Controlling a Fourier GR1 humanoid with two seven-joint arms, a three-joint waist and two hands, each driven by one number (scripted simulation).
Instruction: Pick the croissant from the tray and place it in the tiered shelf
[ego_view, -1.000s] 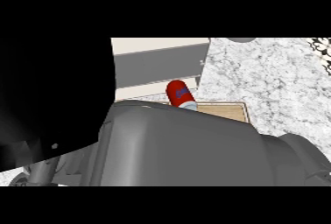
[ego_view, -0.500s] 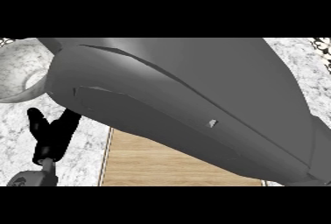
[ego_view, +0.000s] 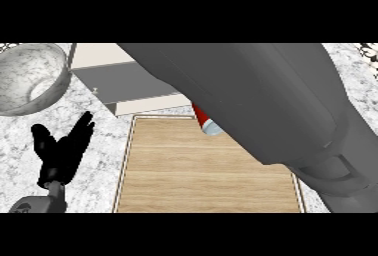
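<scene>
While my right forearm (ego_view: 280, 115) blocks the view, the left hand (ego_view: 63, 147) rests open and empty at nine o'clock; I cannot see the right hand or croissant, and reaching blind risks hitting the red can (ego_view: 203, 120) on the tray (ego_view: 199, 175).

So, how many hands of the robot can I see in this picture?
1. The left hand shows at the lower left over the counter, fingers straight and holding nothing. The right forearm crosses the view; the right hand is not visible.
</scene>
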